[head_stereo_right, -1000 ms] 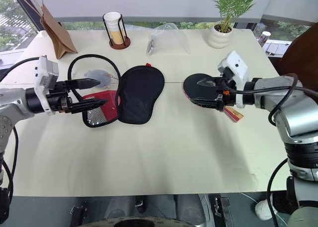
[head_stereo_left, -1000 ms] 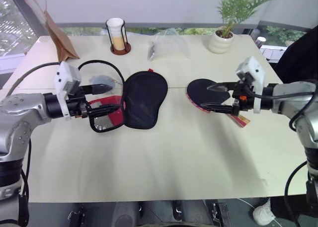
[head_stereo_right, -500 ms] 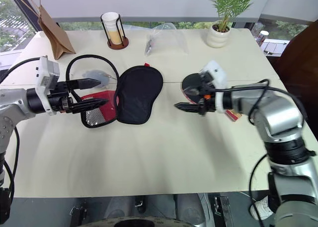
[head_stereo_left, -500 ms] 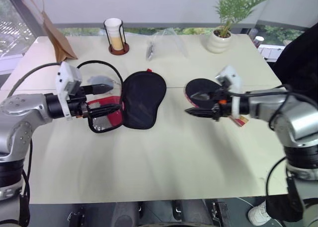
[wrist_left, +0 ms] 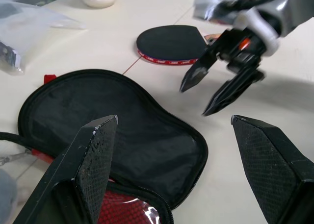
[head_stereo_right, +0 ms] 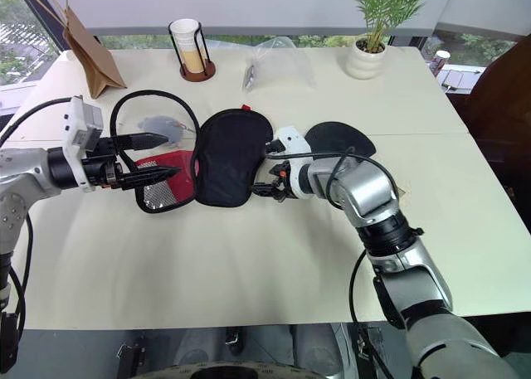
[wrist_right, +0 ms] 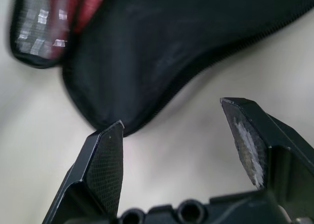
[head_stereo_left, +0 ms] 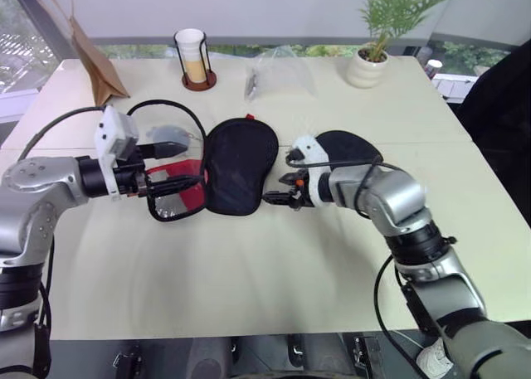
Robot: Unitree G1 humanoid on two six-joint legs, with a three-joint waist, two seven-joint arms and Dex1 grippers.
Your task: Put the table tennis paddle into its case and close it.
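The table tennis paddle [head_stereo_left: 344,146] lies black face up on the white table [head_stereo_left: 274,263], just right of its case [head_stereo_left: 239,165], which lies unzipped and spread flat. The right gripper [head_stereo_left: 278,199], fingers spread and empty, hovers at the case's narrow end. The left gripper [head_stereo_left: 178,165], also spread and empty, hangs over the case's red mesh half

we find no readable text, label or number anywhere. nothing on the table's things is legible to us.
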